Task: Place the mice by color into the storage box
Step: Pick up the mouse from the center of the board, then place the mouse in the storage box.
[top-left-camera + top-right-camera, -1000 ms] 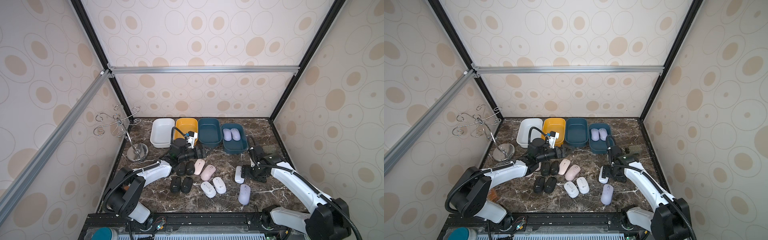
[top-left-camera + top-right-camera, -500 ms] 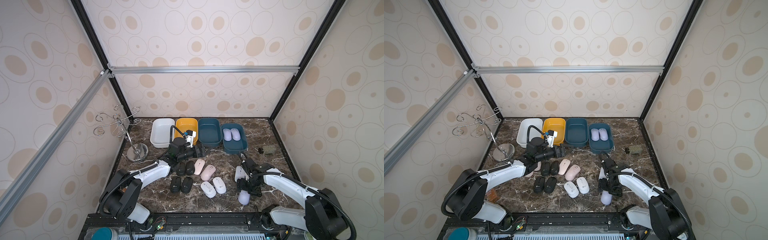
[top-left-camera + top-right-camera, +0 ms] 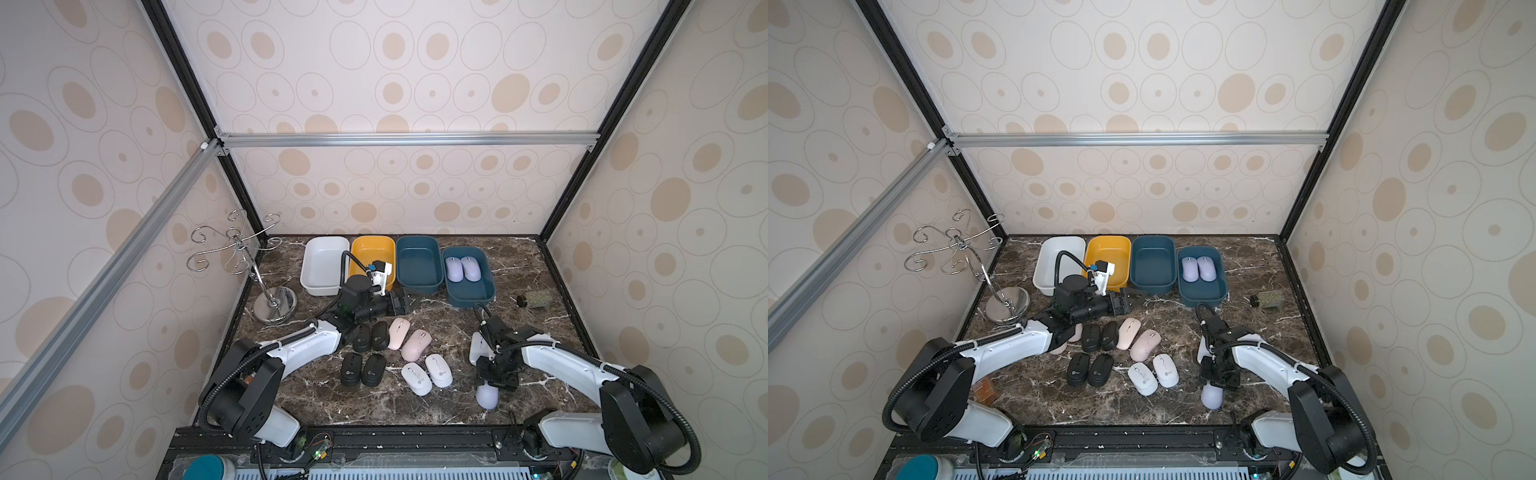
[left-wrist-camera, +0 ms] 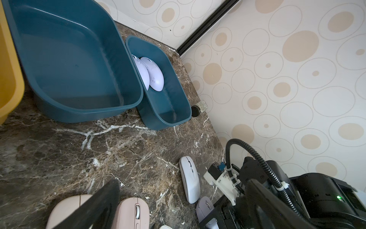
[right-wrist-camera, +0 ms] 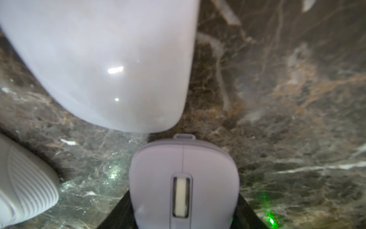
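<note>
Lavender mouse (image 5: pixel 184 184) between right fingers (image 5: pixel 245 216), on tabletop (image 5: pixel 297 119)

Bins (image 3: pixel 417 286) stand behind loose mice (image 3: pixel 417 345) — two mice (image 3: pixel 455 269) in the rightmost bin (image 3: pixel 471 298).

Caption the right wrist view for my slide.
The right gripper straddles a lavender mouse on the marble tabletop, a white mouse close beside it.

Both top views look down from high on my whole tabletop (image 3: pixel 415 411), my left wrist camera faces low toward the teal bins (image 4: pixel 83 113), my right sits close over the lavender mouse (image 5: pixel 184 168).
</note>
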You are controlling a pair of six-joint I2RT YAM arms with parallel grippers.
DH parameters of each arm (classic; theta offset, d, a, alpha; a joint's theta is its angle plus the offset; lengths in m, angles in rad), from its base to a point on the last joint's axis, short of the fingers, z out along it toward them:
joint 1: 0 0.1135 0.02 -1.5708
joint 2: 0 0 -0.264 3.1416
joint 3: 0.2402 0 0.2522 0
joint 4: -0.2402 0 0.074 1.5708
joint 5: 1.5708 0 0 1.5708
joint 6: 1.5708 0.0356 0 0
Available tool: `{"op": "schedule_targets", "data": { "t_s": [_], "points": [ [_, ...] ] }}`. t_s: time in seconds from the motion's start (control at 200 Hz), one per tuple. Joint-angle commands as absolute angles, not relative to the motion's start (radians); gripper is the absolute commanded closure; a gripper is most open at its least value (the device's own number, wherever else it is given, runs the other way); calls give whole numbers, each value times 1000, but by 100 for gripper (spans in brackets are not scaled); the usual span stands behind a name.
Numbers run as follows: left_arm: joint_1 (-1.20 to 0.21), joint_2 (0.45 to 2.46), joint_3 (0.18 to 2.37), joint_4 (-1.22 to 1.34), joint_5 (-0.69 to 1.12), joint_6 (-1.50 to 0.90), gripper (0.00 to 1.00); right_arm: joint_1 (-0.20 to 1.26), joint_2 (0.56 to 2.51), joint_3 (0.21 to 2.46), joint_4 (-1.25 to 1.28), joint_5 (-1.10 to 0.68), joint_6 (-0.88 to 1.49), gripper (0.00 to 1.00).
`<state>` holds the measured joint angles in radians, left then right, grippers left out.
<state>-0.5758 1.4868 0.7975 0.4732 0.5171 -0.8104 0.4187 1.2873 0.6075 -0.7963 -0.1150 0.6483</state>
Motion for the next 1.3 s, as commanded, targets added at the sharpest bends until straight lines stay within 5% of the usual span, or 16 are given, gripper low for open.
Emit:
{"op": "schedule_targets", "data": {
  "t_s": [0.0, 0.645, 0.95, 1.296],
  "points": [
    [-575, 1464, 840, 465, 510, -784, 0, 427, 1283, 607, -807, -103, 661, 47],
    [-527, 1408, 836, 443, 442, -742, 0, 531, 1245, 979, -988, 65, 556, 53],
    [-484, 1397, 825, 451, 426, -740, 0, 449, 1557, 1299, -769, 275, 388, 55],
    [-482, 1404, 832, 423, 387, -697, 0, 272, 1944, 1702, -696, 186, 284, 55]
  ]
}}
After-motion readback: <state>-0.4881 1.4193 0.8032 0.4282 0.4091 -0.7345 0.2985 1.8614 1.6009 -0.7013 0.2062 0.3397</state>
